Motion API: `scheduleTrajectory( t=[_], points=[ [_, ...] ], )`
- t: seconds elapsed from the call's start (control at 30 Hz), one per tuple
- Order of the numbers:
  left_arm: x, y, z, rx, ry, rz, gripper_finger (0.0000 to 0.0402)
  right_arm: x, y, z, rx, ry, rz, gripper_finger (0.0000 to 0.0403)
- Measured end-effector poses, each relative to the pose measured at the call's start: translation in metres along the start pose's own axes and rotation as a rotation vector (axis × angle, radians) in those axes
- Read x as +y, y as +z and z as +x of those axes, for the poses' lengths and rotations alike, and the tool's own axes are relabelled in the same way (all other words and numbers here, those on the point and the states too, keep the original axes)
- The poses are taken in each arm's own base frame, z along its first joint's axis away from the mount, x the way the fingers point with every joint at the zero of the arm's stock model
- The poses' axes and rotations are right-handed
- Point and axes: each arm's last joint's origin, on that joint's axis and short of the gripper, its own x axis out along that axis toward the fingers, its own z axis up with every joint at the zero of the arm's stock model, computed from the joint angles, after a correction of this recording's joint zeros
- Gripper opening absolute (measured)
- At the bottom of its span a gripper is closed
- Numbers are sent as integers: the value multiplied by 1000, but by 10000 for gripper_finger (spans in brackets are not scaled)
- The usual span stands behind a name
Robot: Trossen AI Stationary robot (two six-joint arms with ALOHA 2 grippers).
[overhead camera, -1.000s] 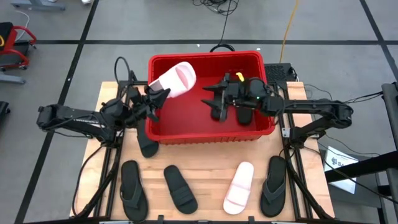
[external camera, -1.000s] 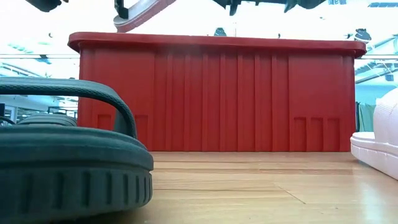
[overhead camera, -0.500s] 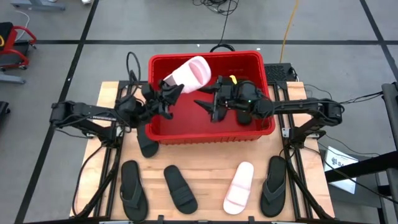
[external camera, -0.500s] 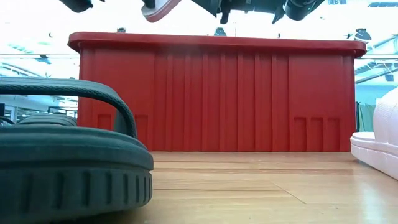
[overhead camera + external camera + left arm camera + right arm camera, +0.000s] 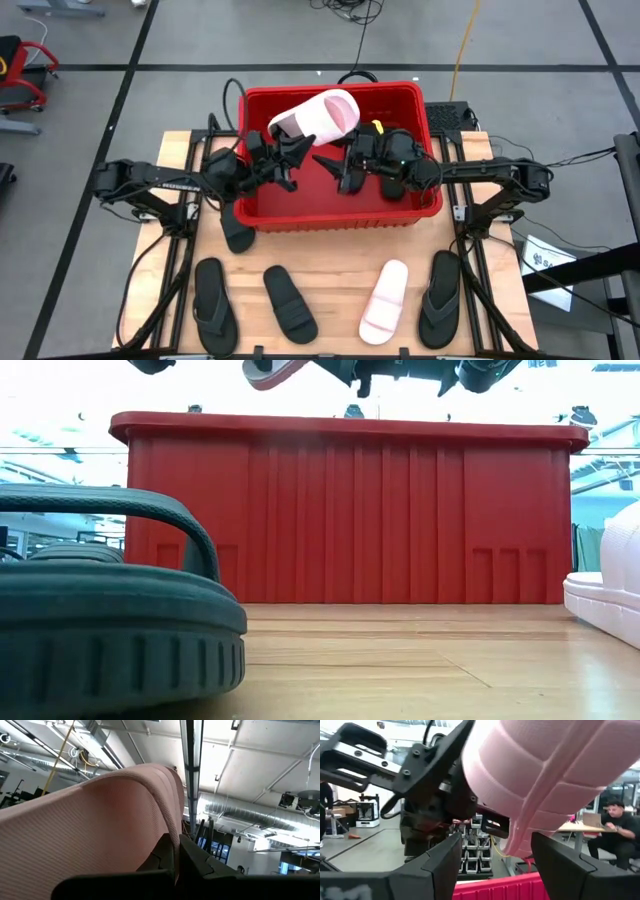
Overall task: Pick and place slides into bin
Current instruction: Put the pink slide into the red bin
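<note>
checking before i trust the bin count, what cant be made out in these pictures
- Red plastic crate floor: high view, hidden under both arms and the pale pink slide in the left gripper.
- Crate contents: low view, front wall blocks them.
- Right gripper: low view, cut off at the top edge.

You see a red bin (image 5: 420, 203) with lined walls. The slide (image 5: 318, 114) up high is pale pink. Another pale pink slide (image 5: 384, 301) lies on the light brown wood desk (image 5: 340, 275). The other sandals (image 5: 289, 301) are black.
</note>
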Motion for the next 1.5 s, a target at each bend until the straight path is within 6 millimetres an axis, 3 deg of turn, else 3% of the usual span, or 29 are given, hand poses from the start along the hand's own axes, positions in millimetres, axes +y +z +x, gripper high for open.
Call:
scheduleTrajectory(
  t=[0.67, 0.8, 1.0, 1.33, 1.5],
  points=[
    [-4, -3, -1, 23, 20, -12, 0, 0, 3, 0, -35, -36, 12, 220],
    [-4, -3, -1, 25, 21, -12, 0, 0, 4, 0, -42, -36, 11, 192],
    [-4, -6, -1, 50, 28, -4, 0, -1, 4, 0, -42, -51, 11, 93],
    [2, -5, 0, 48, 47, -76, 31, -8, 1, 0, -16, -57, -13, 89],
    [4, -5, 0, 51, 51, -51, 68, -16, -1, -2, 27, -52, -17, 87]
  ],
)
